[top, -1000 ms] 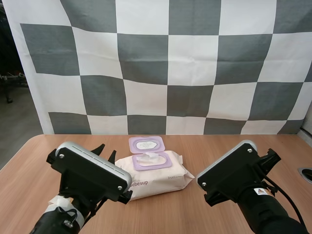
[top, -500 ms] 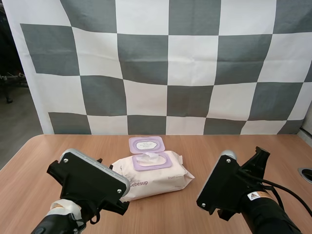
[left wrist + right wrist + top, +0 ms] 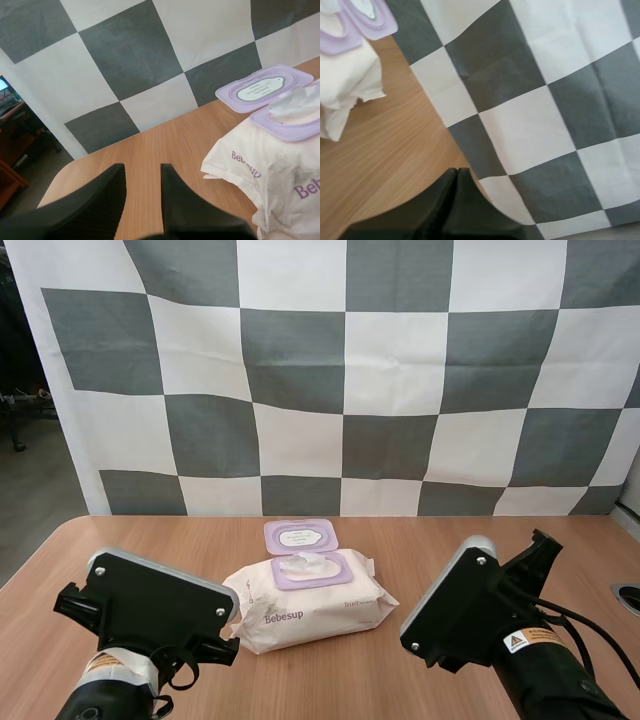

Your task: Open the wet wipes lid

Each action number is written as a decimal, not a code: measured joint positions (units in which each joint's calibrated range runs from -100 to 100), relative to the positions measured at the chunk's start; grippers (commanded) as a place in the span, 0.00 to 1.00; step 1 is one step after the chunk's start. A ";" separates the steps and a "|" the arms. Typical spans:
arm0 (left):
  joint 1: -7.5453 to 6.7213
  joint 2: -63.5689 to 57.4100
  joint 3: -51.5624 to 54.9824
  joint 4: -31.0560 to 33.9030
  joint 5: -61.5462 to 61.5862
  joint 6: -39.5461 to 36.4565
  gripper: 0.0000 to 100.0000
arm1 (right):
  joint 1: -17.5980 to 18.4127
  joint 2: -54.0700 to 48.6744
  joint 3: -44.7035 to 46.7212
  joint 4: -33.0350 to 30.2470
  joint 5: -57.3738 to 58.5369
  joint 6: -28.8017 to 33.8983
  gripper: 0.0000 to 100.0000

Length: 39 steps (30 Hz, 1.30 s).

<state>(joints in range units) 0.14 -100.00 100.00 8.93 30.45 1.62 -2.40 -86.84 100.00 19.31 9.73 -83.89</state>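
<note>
Pincer check: the left pincer (image 3: 142, 172) is partly open, its two black fingers standing apart with bare bench (image 3: 150, 145) showing through the gap, and it's got hold of nothing. It hangs low over the wood just off the left end of the wet wipes pack (image 3: 310, 605), close but not touching.

The right pincer (image 3: 456, 172) is closed up, fingers pressed together into one dark wedge with nothing between them. It sits over bare wood, well apart from the pack's right end.

The pack itself lies flat around the middle of the bench, white and a bit crumpled, with "Bebesup" in purple on the front. Its lilac lid (image 3: 300, 536) is already flipped all the way back, lying flat right behind the pack with the label side up. A white wipe (image 3: 305, 564) pokes up through the lilac frame on top.
</note>
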 measured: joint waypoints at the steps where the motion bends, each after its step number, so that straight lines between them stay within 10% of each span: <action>1: 0.00 0.00 0.00 0.32 0.00 -1.81 0.41 | 0.38 -0.71 0.00 -1.60 -2.37 1.52 0.00; 17: 0.00 0.00 0.00 0.43 -0.94 -21.65 0.41 | 0.56 -3.17 0.00 -26.72 -0.95 25.78 0.00; 39: 0.00 0.00 0.00 0.43 -0.94 -21.65 0.41 | 0.56 -3.17 0.00 -21.41 13.33 58.72 0.00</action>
<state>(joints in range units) 0.14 -100.00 100.00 9.36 29.50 -20.03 -1.85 -90.01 100.00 -2.10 23.06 -25.17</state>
